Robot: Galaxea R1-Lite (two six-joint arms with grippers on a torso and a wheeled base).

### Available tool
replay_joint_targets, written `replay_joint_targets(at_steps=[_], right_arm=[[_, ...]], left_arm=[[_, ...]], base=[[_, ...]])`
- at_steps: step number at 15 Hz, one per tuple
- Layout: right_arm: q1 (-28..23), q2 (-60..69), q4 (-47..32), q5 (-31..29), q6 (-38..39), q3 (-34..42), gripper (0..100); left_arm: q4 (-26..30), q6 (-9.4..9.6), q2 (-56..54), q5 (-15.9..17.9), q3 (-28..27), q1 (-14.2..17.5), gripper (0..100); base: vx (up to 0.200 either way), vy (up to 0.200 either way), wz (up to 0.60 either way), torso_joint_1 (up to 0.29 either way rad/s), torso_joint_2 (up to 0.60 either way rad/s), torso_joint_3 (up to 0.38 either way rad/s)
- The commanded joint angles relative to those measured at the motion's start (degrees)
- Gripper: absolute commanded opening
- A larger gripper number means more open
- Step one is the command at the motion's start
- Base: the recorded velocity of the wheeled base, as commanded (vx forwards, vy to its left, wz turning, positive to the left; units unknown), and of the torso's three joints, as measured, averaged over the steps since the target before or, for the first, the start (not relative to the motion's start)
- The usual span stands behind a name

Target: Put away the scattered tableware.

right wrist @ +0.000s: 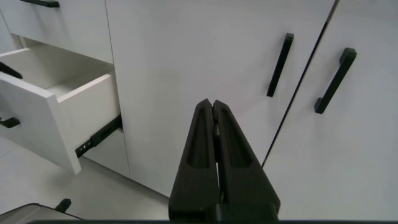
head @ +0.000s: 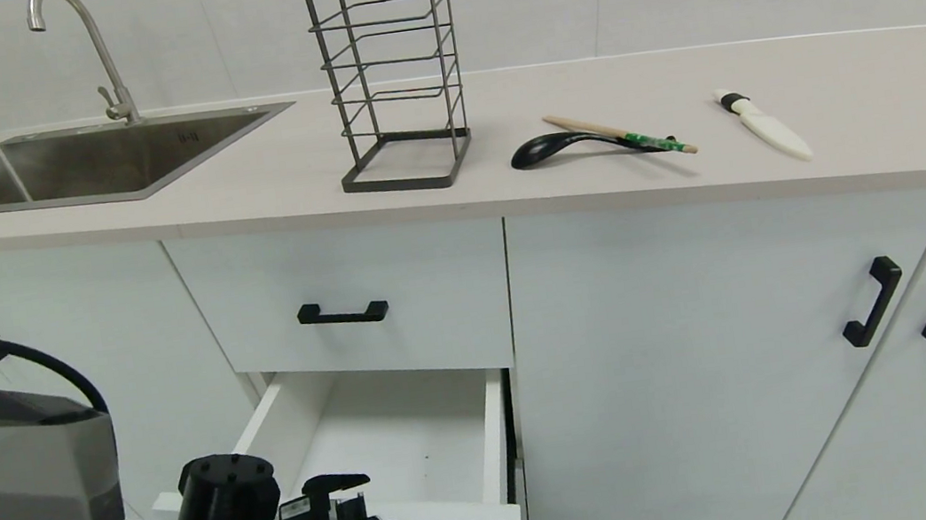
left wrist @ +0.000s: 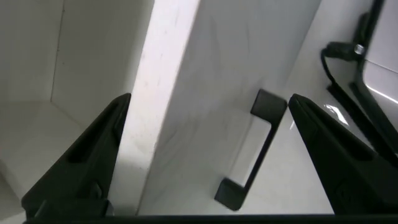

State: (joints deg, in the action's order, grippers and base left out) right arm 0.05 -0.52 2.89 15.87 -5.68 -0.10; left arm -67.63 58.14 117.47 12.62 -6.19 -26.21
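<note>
A pale, flat kitchen countertop [head: 852,92] is observed, with a stainless steel sink [head: 57,166] set into its left end; below it, a white lower drawer [head: 396,434] is pulled out; a dark wire rack [head: 394,72] stands upright on the counter, right of the sink. The left gripper [left wrist: 209,98] is spread wide across the drawer's front panel, nothing gripped; the right gripper [right wrist: 213,106] is pressed closed and empty before white cabinet doors [right wrist: 186,56]. Right of the rack lie a black plastic ladle [head: 555,147], a wooden chopstick pair [head: 616,132] resting across it, and, apart, a white sheathed knife [head: 768,128].
</note>
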Motion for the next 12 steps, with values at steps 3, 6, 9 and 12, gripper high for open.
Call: replay_joint_targets(at_steps=[3,6,9,12], right_arm=[[0.0,-0.1,0.0,0.0,0.0,0.0,0],[0.0,-0.1,0.0,0.0,0.0,0.0,0],[0.0,-0.1,0.0,0.0,0.0,0.0,0],[0.0,-0.1,0.0,0.0,0.0,0.0,0]], left_arm=[[-0.5,0.13,-5.5,0.0,4.9,-1.1,100],[-0.5,0.05,-9.5,0.0,6.2,-4.2,100],[3.7,-1.01,-17.2,0.0,6.2,-7.2,100],[4.1,-3.38,-24.0,0.0,2.7,-8.6,100]], base=[[0.000,0.000,0.00,0.000,0.00,0.000],[0.000,0.000,0.00,0.000,0.00,0.000],[0.000,0.000,0.00,0.000,0.00,0.000],[0.000,0.000,0.00,0.000,0.00,0.000]])
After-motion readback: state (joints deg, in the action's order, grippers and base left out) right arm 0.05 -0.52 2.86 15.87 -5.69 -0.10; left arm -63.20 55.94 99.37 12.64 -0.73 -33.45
